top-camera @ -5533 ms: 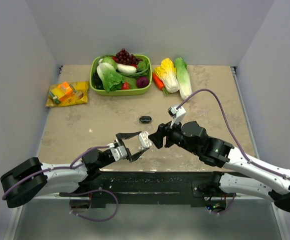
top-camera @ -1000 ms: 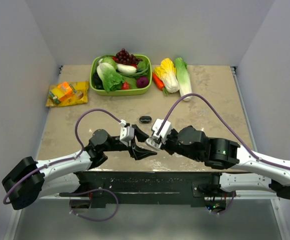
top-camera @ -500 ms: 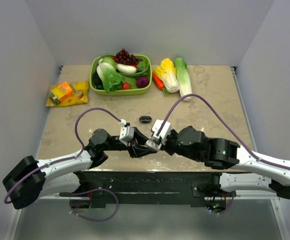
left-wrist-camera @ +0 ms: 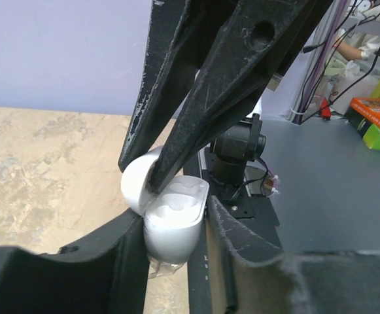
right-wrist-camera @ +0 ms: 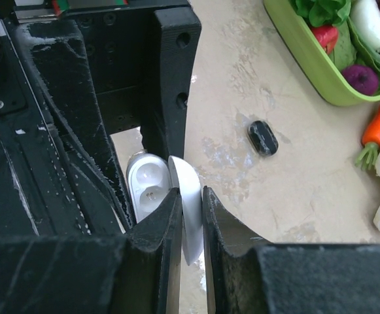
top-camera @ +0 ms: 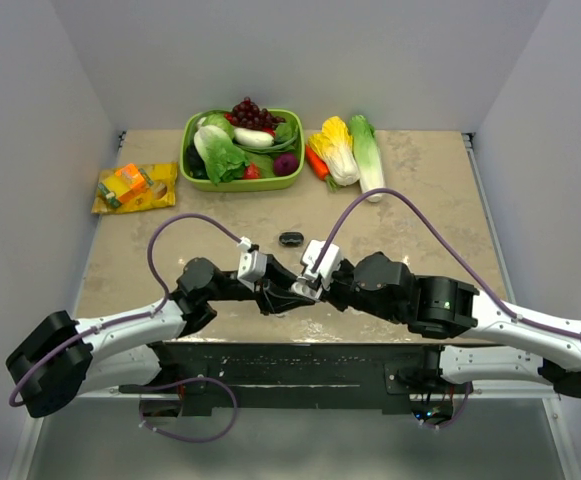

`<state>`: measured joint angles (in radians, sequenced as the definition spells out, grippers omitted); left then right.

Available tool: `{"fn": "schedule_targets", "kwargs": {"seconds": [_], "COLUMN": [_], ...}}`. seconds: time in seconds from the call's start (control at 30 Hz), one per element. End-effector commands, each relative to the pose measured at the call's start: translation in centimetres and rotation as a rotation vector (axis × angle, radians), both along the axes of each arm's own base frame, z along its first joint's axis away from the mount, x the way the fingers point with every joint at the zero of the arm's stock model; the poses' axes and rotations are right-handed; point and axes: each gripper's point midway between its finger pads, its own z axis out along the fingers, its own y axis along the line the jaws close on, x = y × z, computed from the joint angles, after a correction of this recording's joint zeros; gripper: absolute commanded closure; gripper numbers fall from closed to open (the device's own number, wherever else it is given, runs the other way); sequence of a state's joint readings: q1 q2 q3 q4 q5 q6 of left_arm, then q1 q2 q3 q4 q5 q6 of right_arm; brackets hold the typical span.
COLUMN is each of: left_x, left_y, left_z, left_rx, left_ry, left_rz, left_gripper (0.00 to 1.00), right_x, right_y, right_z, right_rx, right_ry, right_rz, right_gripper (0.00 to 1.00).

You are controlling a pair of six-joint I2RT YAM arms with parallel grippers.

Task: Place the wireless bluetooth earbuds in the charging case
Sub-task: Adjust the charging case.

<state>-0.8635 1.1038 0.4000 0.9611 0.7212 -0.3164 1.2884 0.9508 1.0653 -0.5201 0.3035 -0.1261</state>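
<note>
Bench (top-camera: 420, 200): mottled beige top. A green basket (top-camera: 240, 186) of vegetables sits at the far edge, with loose cabbages (top-camera: 353, 150) beside it.
Left gripper (left-wrist-camera: 173, 239): pressed onto the lower body of the charging case (left-wrist-camera: 171, 226) and holding it upright above the near edge of the bench.
Right gripper (right-wrist-camera: 190, 203): fingers pressed together on the lid (right-wrist-camera: 182, 176), pinching it and holding it swung back from the body.
Black oval pod (top-camera: 291, 238): lies alone on the bench just beyond both grippers, untouched.
Wireless bluetooth earbuds: none can be made out. In the right wrist view the case's wells look empty.
Step in hand: judged to be steadying the case and opening it fully.
Doing it well: keep the left grip low on the body so the wells stay clear. Swing the lid about its hinge rather than pulling it, because a sideways tug could twist the case out of the grip. Let the lid go only once it stays open.
Change: a second ago the left fingers stood spread around the case; now they clamp it. The right pinch is unchanged.
</note>
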Motion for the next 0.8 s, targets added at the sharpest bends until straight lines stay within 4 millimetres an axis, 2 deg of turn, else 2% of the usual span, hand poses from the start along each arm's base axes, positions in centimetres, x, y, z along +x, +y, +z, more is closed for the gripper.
{"fn": "schedule_targets", "kwargs": {"seconds": [0.0,0.03,0.07,0.17,0.27,0.3,0.33,0.43,0.47,0.53,0.67,0.77], "left_x": [-0.3,-0.3,-0.4,-0.5,-0.7,-0.7,-0.8,-0.6,-0.5,-0.3,0.4,1.2], "left_y": [0.0,0.0,0.0,0.1,0.3,0.4,0.5,1.0,1.2,1.6,3.1,5.0], "left_z": [1.5,1.4,1.5,1.5,1.6,1.4,1.4,1.2,1.4,1.1,0.7,0.1], "left_rx": [-0.053,-0.052,-0.060,-0.070,-0.086,-0.087,-0.093,-0.109,-0.123,-0.133,-0.179,-0.222], "left_ry": [-0.050,-0.047,-0.051,-0.043,-0.038,-0.029,-0.029,-0.013,-0.017,-0.001,0.021,0.051], "left_rz": [-0.018,-0.020,-0.021,-0.025,-0.023,-0.023,-0.021,0.015,0.025,0.056,0.154,0.273], "left_gripper": [0.73,0.76,0.85,0.98,1.00,1.00,1.00,1.00,1.00,1.00,1.00,1.00], "right_x": [0.0,-0.1,-0.2,-0.2,-0.2,-0.1,0.1,1.0,1.5,2.0,3.5,5.2], "right_y": [0.4,0.4,0.4,0.5,0.5,0.3,0.3,-0.4,-0.6,-1.1,-3.2,-5.3], "right_z": [0.7,0.7,0.7,0.8,1.3,1.7,2.4,3.9,4.4,5.8,8.3,7.2], "right_rx": [0.031,0.030,0.031,0.037,0.080,0.112,0.147,0.233,0.257,0.322,0.480,0.552], "right_ry": [-0.006,-0.005,-0.006,-0.001,0.019,0.029,0.027,0.044,0.044,0.055,0.052,0.076], "right_rz": [0.007,0.010,0.013,0.014,-0.007,-0.038,-0.056,-0.139,-0.168,-0.211,-0.310,-0.449], "right_gripper": [1.00,1.00,1.00,1.00,1.00,0.97,0.81,0.58,0.53,0.45,0.39,0.37]}}
